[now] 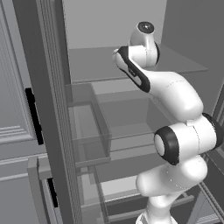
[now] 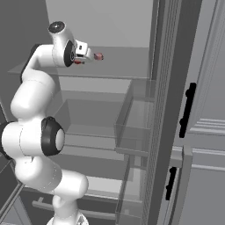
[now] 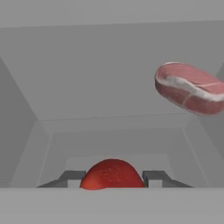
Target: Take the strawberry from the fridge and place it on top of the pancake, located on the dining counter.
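The white arm with dark joints reaches up into the open, pale-walled fridge (image 1: 109, 26), its hand level with an upper glass shelf (image 2: 118, 72). In the hand view the two small dark finger tips of the two-finger gripper (image 3: 112, 178) stand drawn in close on either side of a small, deep-red, rounded strawberry (image 3: 112, 175), one tip touching each flank of the berry, so the pincer is nearly closed and has the fruit pinched between its jaws. The strawberry sits low between the tips, just in front of the hand, with the fridge's back wall beyond it. From the right base view the same berry shows as a speck of red (image 2: 79, 62) under the white hand at the shelf's level; whether it touches the glass I cannot tell from here. Just beside the hand, further along the same shelf, lies a paler pinkish lump with a white streak, like a slab of raw meat (image 3: 190, 89), apart from the gripper and not touched by it. Below, the clear door bins (image 1: 89, 131) and lower shelves stand along the open door.
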Motion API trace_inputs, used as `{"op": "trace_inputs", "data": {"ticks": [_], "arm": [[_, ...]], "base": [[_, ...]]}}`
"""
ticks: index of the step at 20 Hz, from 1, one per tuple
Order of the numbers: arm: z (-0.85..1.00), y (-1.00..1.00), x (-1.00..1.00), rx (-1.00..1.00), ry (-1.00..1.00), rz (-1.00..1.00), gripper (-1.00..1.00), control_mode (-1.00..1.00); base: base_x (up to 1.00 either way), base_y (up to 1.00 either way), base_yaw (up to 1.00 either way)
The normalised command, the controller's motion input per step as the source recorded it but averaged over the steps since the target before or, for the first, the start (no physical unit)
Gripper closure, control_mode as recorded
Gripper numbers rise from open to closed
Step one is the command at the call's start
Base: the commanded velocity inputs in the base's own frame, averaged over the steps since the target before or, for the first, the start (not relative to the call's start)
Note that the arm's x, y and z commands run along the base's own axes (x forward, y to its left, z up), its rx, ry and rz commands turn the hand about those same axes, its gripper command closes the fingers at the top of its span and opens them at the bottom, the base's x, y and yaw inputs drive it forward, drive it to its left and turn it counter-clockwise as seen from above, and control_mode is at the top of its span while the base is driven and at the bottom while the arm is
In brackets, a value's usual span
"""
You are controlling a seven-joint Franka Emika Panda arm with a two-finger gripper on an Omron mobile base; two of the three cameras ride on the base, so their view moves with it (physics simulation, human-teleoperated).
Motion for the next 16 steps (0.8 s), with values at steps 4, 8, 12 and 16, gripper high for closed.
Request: {"op": "trace_inputs", "data": {"ticks": [4, 8, 12, 16], "arm": [[-0.14, 0.00, -0.05, 0.00, -0.03, 0.00, 1.00, -1.00], [-0.02, -0.06, -0.67, 0.03, -0.25, 0.00, 1.00, -1.00], [0.11, -0.05, -1.00, 0.06, -0.27, 0.00, 1.00, -1.00], [0.29, -0.07, -1.00, 0.06, -0.16, 0.00, 1.00, -1.00]], "base": [[0.00, 0.00, 0.00], [0.00, 0.00, 0.00], [0.00, 0.00, 0.00], [0.00, 0.00, 0.00]]}}
